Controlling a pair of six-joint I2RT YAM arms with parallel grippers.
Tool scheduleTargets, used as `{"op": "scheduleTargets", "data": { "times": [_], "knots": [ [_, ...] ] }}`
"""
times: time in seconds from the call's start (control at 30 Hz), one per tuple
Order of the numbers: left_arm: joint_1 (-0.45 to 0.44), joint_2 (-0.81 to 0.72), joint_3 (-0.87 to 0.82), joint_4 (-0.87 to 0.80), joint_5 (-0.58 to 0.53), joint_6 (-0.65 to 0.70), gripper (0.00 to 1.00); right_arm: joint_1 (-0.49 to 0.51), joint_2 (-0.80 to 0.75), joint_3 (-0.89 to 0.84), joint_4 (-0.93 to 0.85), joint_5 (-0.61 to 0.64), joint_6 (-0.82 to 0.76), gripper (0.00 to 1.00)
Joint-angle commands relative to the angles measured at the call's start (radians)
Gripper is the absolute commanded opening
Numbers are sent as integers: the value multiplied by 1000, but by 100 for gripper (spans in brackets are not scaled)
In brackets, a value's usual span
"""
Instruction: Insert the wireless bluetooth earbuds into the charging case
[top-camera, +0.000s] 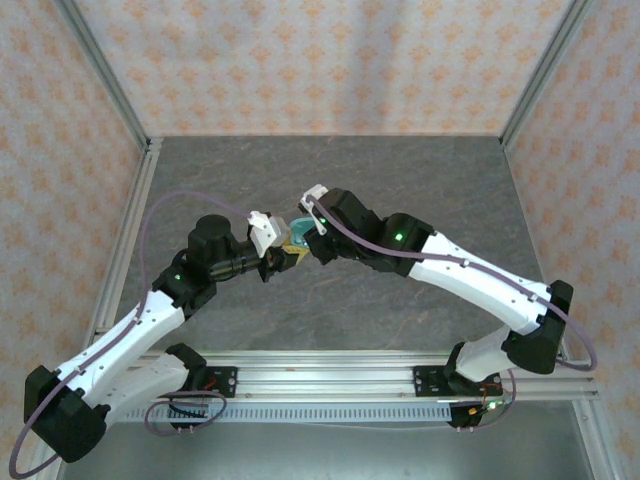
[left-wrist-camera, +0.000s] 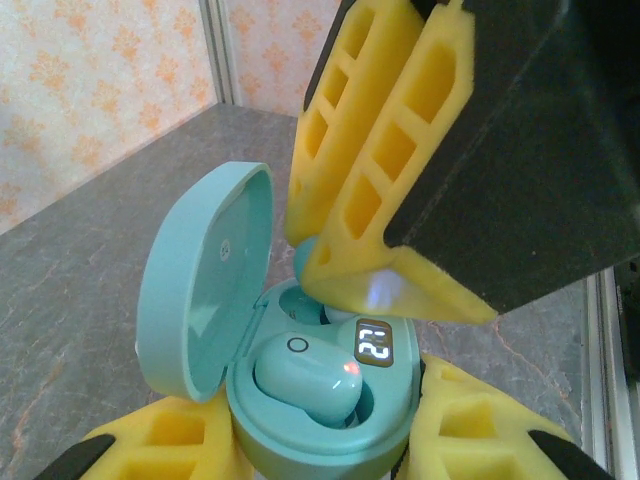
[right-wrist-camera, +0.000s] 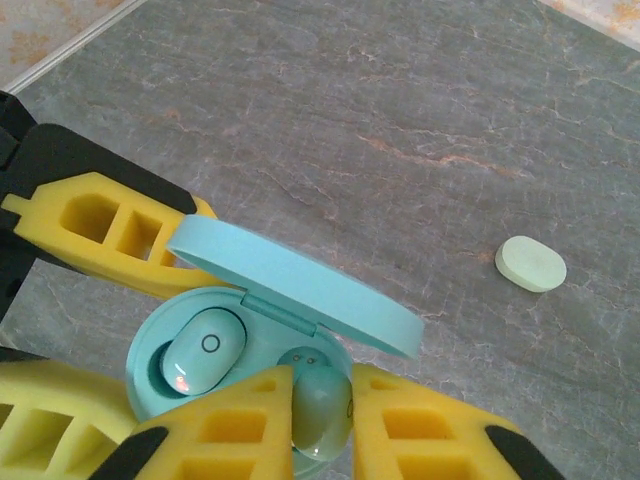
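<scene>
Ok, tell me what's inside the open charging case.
One mint earbud sits in the charging case, red light on. The right gripper holds a second earbud over the other slot, partly hiding it.

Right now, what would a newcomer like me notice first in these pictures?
An open mint charging case, gripped in the left tool, holds one earbud glowing red beside a lit number display. The right tool pinches a second earbud right at the case's empty socket. Off to the side, a pale green oval case lies on the grey table.
</scene>
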Motion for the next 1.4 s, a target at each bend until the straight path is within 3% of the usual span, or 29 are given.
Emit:
{"op": "scheduleTargets", "data": {
  "times": [0.0,0.37,0.93,1.2,1.37],
  "knots": [
    [-9,-11,46,35,-3,6,0,10,13,36,-44,-36,14,21],
    [-10,-10,44,38,-1,5,0,9,-10,61,-68,-7,35,34],
    [-10,-8,47,46,11,-15,0,-2,-189,55,-25,5,55,35],
    [-13,50,66,79,51,-59,0,-140,-245,1,-39,58,164,40],
    [-46,93,69,117,26,-88,0,-280,-288,-89,-11,-28,261,41]
  ]
}}
